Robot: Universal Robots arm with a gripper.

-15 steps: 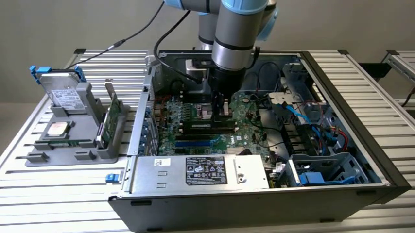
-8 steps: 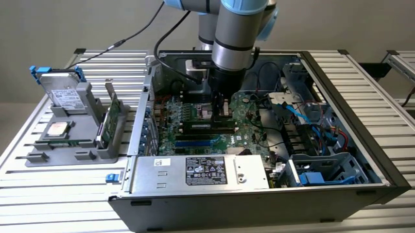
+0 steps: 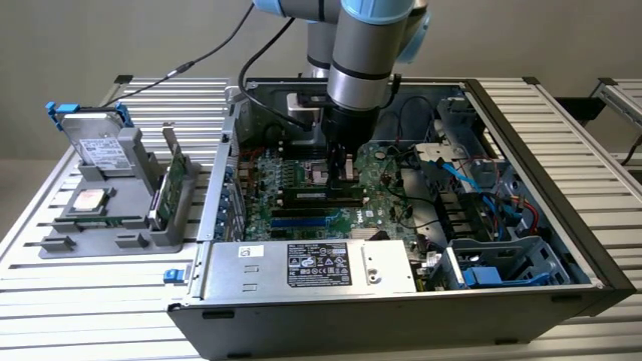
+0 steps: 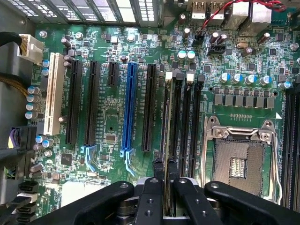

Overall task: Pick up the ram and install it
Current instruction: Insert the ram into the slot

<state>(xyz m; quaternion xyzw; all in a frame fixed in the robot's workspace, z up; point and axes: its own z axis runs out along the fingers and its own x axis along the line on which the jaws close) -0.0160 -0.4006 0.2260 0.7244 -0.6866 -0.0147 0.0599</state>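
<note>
Black gripper [image 4: 166, 165] is down inside the open metal case [image 3: 381, 323], fingers clamped on the ram [image 4: 167, 122], a thin stick seen edge-on, lined up over a long black slot beside the square steel-framed socket [image 4: 239, 159]. Hemming it in on the green board [image 4: 107, 117] are parallel plastic slots, one blue slot [image 4: 129, 108], one white slot [image 4: 54, 93], plus round silver-topped capacitors [image 4: 225, 77]. A grey tray [image 3: 150, 242] sits well apart on the exterior view's left

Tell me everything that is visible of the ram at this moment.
The ram is seen edge-on: a long, thin strip, though one broad face shows in the exterior view. It stands upright on its edge, lined up with the black memory slots of the green motherboard. The end effector is shut on its two faces. Whether it is fully seated cannot be told.
</note>
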